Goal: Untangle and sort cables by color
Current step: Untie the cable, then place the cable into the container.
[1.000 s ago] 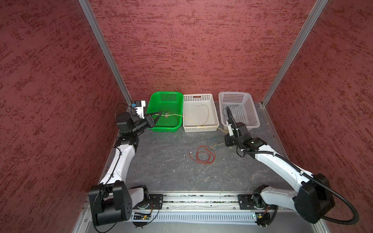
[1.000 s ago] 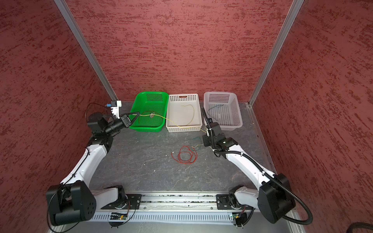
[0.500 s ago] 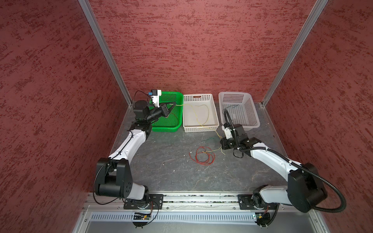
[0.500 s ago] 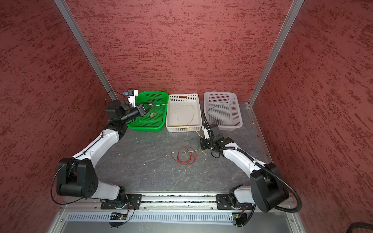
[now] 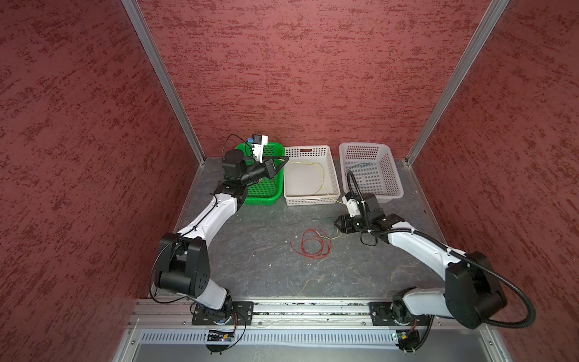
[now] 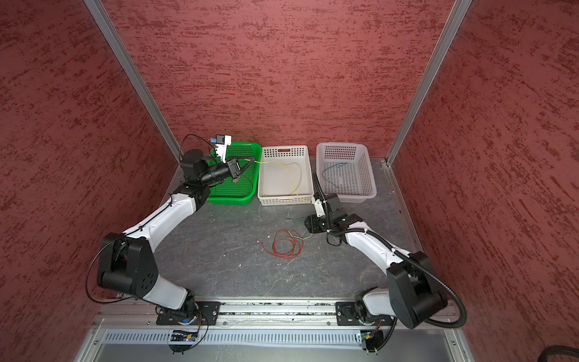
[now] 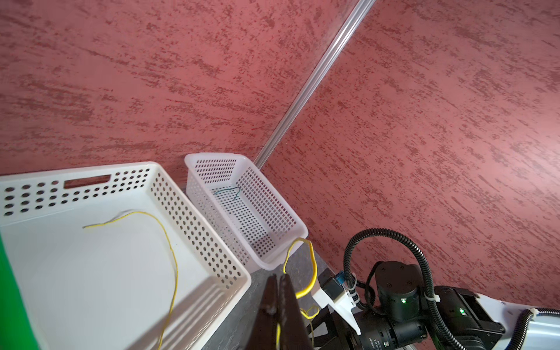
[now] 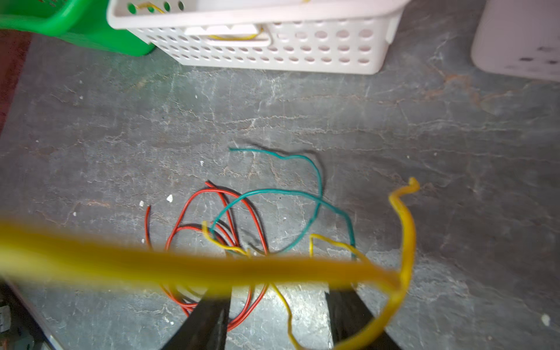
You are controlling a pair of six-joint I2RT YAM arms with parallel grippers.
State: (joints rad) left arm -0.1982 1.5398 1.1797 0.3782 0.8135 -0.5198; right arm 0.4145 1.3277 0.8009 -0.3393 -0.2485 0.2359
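Observation:
My left gripper (image 5: 282,157) (image 7: 277,277) hangs over the right rim of the green basket (image 5: 266,197), shut on a yellow cable (image 5: 322,180) (image 7: 313,263). That cable sags across the white solid-floored basket (image 5: 310,202) and passes blurred close before the right wrist camera (image 8: 181,266). My right gripper (image 5: 337,224) (image 8: 277,300) is low over the table, jaws open and holding nothing. Just ahead of it lies a tangle: a coiled red cable (image 5: 313,246) (image 8: 251,212), a blue-green cable (image 8: 272,191) and a short yellow cable (image 8: 224,245).
Three baskets line the back wall. The mesh basket (image 5: 391,188) on the right holds a blue-green cable (image 5: 360,164) (image 7: 227,191). A yellow strand (image 7: 151,216) lies in the white basket. The right arm's black corrugated hose (image 5: 354,185) rises beside the mesh basket.
My left gripper has swung right over the green basket to its right rim, still carrying the yellow cable. My right gripper has opened and dropped toward the tangle.

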